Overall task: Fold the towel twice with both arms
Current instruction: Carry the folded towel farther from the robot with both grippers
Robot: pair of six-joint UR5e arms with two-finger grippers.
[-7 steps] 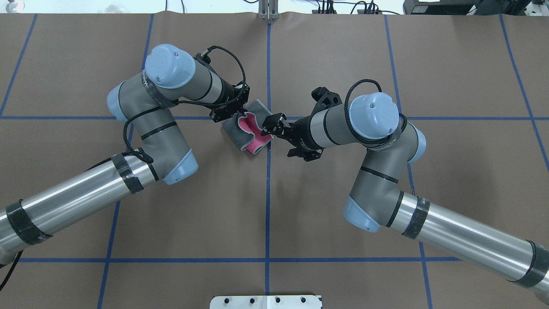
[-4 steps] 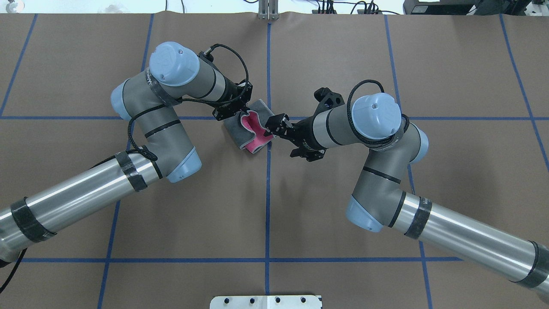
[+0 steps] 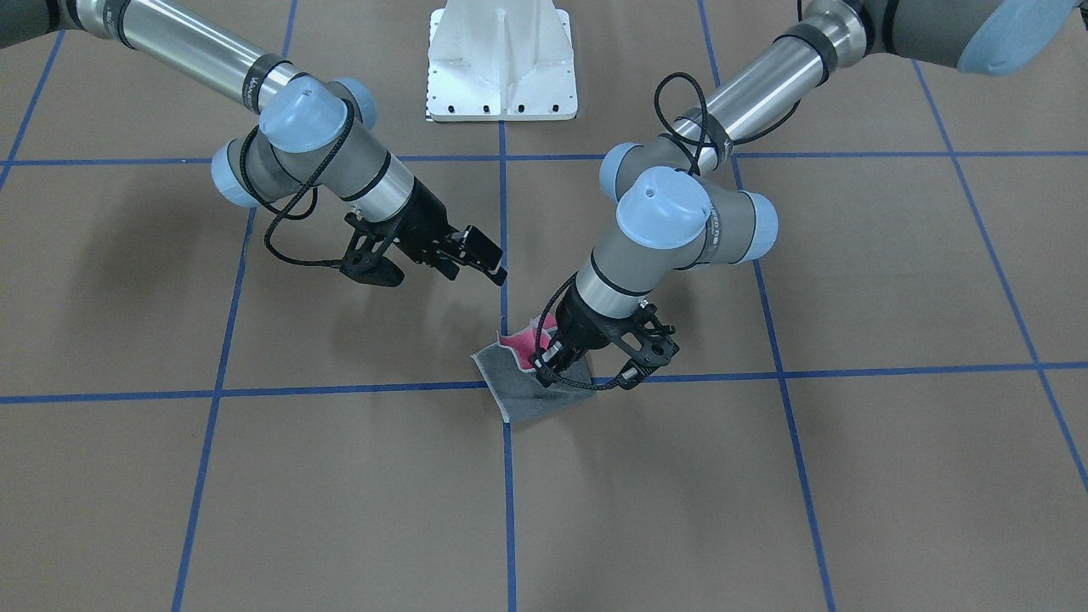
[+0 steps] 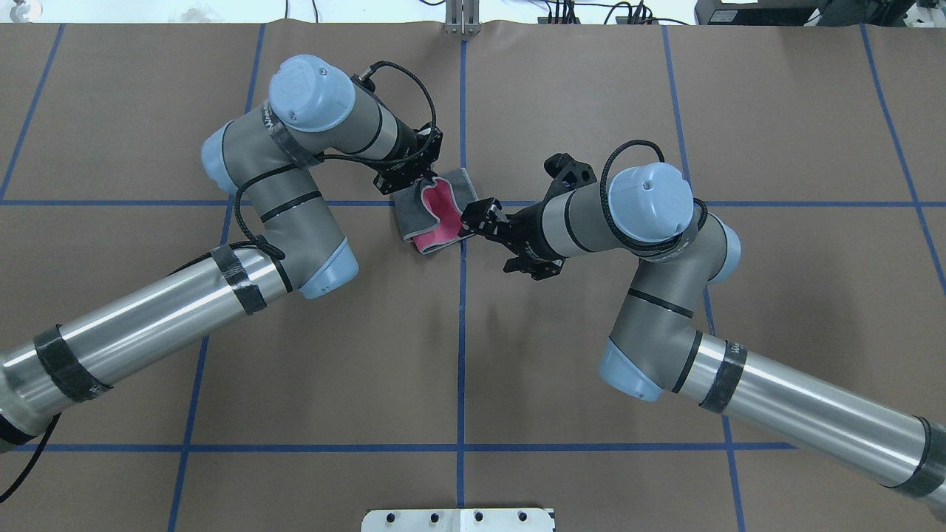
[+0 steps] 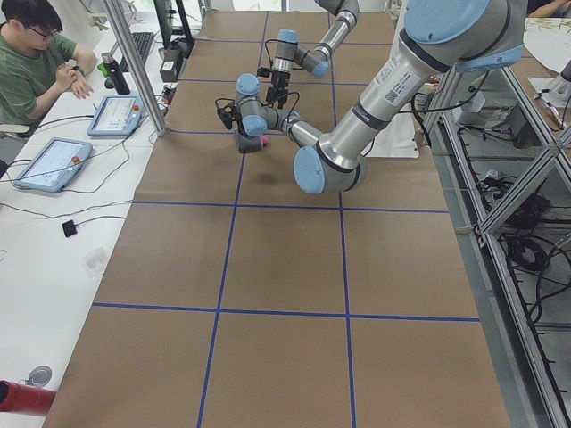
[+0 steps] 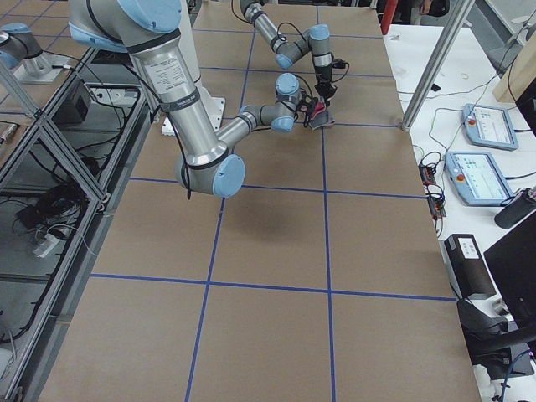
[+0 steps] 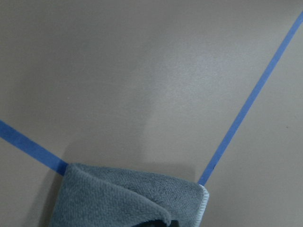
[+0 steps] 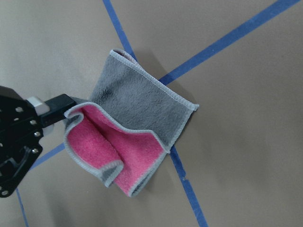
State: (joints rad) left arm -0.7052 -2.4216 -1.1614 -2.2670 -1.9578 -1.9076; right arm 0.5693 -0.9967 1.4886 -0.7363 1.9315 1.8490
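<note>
The towel (image 4: 441, 214) lies half folded at the crossing of the blue tape lines, dark grey outside, pink inside. It also shows in the front view (image 3: 527, 395) and the right wrist view (image 8: 142, 104). My left gripper (image 4: 423, 181) is shut on a far corner of the towel and holds that edge raised; it shows in the front view (image 3: 548, 361). The left wrist view shows only a grey fold (image 7: 118, 198). My right gripper (image 4: 471, 219) is open and empty, just beside the towel's pink edge and above the table (image 3: 491, 262).
The white pedestal base (image 3: 501, 59) stands at the robot's side of the table. Blue tape lines (image 4: 462, 332) grid the brown table cover. An operator (image 5: 36, 53) sits by tablets (image 5: 111, 116) beyond the table's far edge.
My left gripper has moved away from the robot and a little right, drawing the towel's corner and the towel with it. My right gripper has hardly moved.
</note>
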